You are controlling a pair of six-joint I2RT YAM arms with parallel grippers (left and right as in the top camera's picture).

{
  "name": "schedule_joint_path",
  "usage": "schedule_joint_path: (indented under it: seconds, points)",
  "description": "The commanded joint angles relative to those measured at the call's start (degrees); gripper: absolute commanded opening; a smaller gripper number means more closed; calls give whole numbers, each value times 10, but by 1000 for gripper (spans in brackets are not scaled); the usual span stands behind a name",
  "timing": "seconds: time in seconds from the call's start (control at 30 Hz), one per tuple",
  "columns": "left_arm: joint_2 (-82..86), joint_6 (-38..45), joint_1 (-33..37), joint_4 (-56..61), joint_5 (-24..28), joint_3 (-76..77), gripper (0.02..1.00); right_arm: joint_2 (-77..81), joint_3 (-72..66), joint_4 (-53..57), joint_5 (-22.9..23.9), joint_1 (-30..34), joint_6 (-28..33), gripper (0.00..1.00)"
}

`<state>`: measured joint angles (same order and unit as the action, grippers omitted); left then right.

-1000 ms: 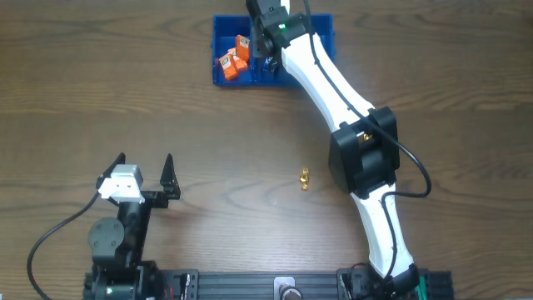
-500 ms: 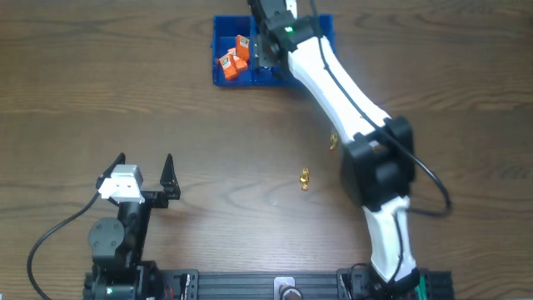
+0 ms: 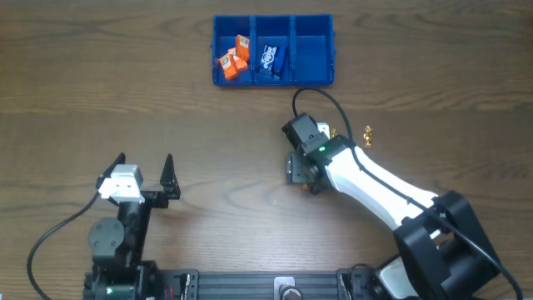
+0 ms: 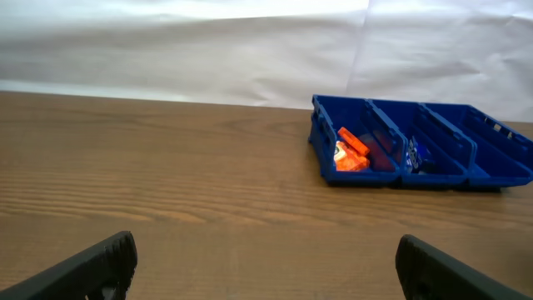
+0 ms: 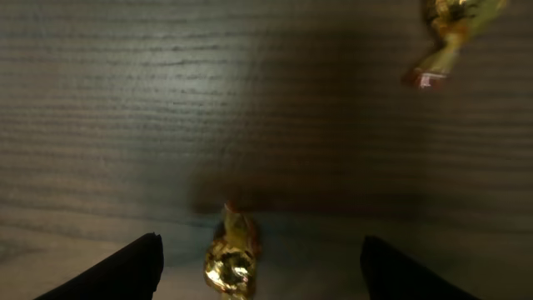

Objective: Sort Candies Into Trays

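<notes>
The blue three-bin tray sits at the table's far side. Its left bin holds orange candies and its middle bin a blue candy. My right gripper hangs low over the table's middle, open. In its wrist view a gold-wrapped candy lies on the wood between the two open fingers, and a second gold candy lies farther off. A gold candy rests right of that arm. My left gripper stands open at the near left, holding nothing.
From the left wrist the tray shows ahead and to the right, orange candies in its nearest bin. Bare wood spreads between the left gripper and the tray. The right arm's white link crosses the table's right half.
The right arm left the tray and swung back down to the table's middle, over a gold candy. A blue candy now shows in the middle bin. The left arm stayed still.
</notes>
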<state>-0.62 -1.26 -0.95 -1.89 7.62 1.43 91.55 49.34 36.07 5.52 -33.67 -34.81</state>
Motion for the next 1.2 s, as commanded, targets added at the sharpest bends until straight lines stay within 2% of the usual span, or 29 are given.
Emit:
schedule_joint_path:
  seconds: [0.03, 0.4, 0.67, 0.77, 0.9, 1.2]
  points:
    - [3, 4, 2, -19, 12, -11, 998, -1, -21, -15, -18, -8, -14, 774]
    - [3, 4, 2, -19, 12, -11, 998, 21, -21, -13, -23, -30, -15, 663]
    - [3, 4, 2, -19, 12, -11, 996, 24, -21, -14, -18, -30, -14, 500]
    - [3, 4, 2, -19, 12, -11, 998, 29, -21, -14, -17, -30, -15, 474]
    - [3, 4, 2, -19, 12, -11, 998, 29, -21, -18, -17, -30, -14, 362]
    - [3, 4, 2, -19, 12, -11, 998, 31, -21, -32, -15, -30, -15, 202]
